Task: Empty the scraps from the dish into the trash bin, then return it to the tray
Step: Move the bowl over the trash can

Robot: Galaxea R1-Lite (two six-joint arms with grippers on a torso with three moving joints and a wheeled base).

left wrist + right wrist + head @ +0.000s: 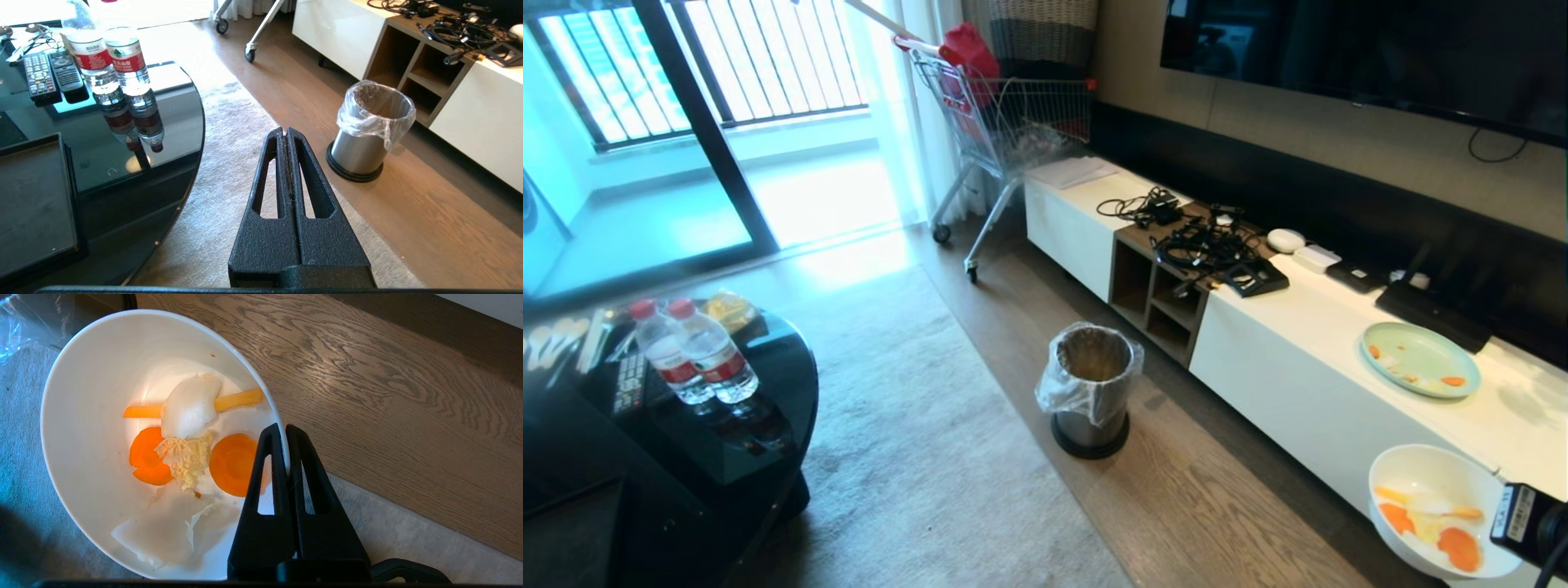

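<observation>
Right wrist view: my right gripper (286,435) pinches the bowl (94,396) rim, scraps (188,437) inside | left gripper (285,134) closed, idle | next: carry to bin (1090,384), tip.

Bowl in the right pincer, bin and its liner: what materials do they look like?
White bowl: likely glazed ceramic, smooth and glossy with soft highlights. Trash bin: brushed metal, going by its dull streaked sheen, on a dark base, maybe rubber or plastic. Liner: thin clear plastic bag, crinkled and folded over the rim.
</observation>
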